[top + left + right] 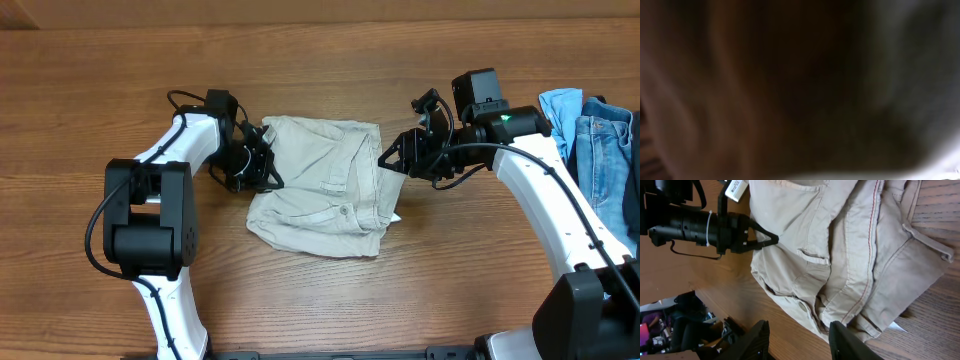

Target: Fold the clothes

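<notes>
Folding the clothes: both arms at the edges of the shorts

Overhead view: the shorts (320, 185) lie at the middle of the wooden table (320, 60), folded into a rough square. They are pale beige, soft and much wrinkled, with a small button (345, 210) toward 6 o'clock and a white tag (396, 216) that sticks out at the 4 o'clock corner. The left gripper (262, 160) is at the 9 o'clock edge of the cloth and the right gripper (392, 158) at the 3 o'clock edge. Blue jeans (600, 150) lie at the 3 o'clock border of the table, apart from the shorts.

Left wrist view: only a dark brown and grey blur, so nothing can be told from it.

Right wrist view: the shorts fill the picture from 12 to 4 o'clock. A thin red stitch line (871, 245) runs along one seam, a pocket opening (812, 256) shows near the centre and a belt loop (925, 240) lies at 3 o'clock. The left gripper comes in from 9 o'clock with its jaws closed to a point, the tips touching the edge of the cloth; I cannot tell if cloth is pinched between them. The right gripper's own fingers (845, 340) stand at 6 o'clock, moderately apart, above the near edge of the shorts, and hold nothing.
</notes>
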Tool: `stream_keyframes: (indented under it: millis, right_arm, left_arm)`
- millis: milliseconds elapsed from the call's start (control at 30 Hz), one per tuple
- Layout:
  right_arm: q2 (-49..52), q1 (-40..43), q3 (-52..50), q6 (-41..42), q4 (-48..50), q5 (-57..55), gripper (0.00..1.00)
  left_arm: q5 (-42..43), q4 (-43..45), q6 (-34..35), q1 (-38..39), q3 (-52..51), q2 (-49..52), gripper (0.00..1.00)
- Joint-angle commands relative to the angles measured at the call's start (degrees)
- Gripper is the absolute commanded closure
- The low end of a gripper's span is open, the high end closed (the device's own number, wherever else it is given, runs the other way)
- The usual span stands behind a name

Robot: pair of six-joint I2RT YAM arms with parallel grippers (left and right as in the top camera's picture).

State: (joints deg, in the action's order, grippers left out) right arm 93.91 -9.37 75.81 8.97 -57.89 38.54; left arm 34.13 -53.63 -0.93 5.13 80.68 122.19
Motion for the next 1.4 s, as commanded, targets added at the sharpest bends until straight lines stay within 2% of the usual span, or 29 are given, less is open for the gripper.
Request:
stream_keyframes:
  millis: [0, 100, 300, 467, 633, 800, 900, 1033, 1133, 1200, 1233, 1367]
  right_arm:
    - [-1.70, 0.24, 0.44, -0.46, -0.11, 0.04, 0.57]
    - [-1.70, 0.22, 0.44, -0.46, -0.83, 0.04, 0.57]
    - [-1.70, 0.22, 0.44, -0.46, -1.42, 0.04, 0.57]
    - [-1.70, 0.22, 0.44, -0.44, -1.88, 0.07, 0.57]
    - [-1.70, 0.22, 0.44, -0.44, -2.49, 0.04, 0.57]
    - [-1.70, 0.22, 0.44, -0.24, -2.97, 0.04, 0.57]
    - [-1.70, 0.22, 0.44, -0.24, -3.67, 0.02, 0.57]
    - [-1.70, 0.22, 0.44, -0.24, -3.74, 0.02, 0.58]
    - [-1.70, 0.22, 0.44, -0.24, -3.74, -0.28, 0.57]
    - [-1.70, 0.22, 0.44, -0.24, -3.74, -0.63, 0.58]
    - [-1.70, 0.22, 0.44, -0.24, -3.85, -0.61, 0.58]
    - [-1.70, 0.22, 0.44, -0.24, -4.44, -0.61, 0.58]
  left_arm:
    - [-0.59, -2.49, 4.92, -2.51, -1.77, 0.85, 0.96]
    - [0.46, -2.40, 11.80, -9.05, -1.77, -3.45, 0.96]
    - [-1.70, -1.62, 14.62, -25.29, -1.77, -11.02, 0.96]
    - [-4.17, 1.11, 15.61, -38.25, -1.79, -10.12, 0.96]
    - [-9.27, 1.99, 15.23, -45.40, -1.79, -9.38, 0.96]
    - [-11.02, 1.88, 28.57, -53.05, -3.26, -9.38, 0.96]
    - [-14.91, 2.16, 33.55, -56.96, -5.73, -9.38, 0.96]
    - [-13.42, 8.09, 37.22, -59.21, -9.99, -9.38, 0.96]
    - [-7.45, 15.39, 39.52, -58.82, -13.49, -9.38, 0.96]
    - [-4.09, 19.23, 44.78, -57.96, -15.63, -9.38, 0.96]
    - [-2.82, 21.46, 52.06, -57.02, -17.27, -9.38, 0.96]
    - [-1.14, 25.66, 56.06, -55.63, -18.58, -9.38, 0.96]
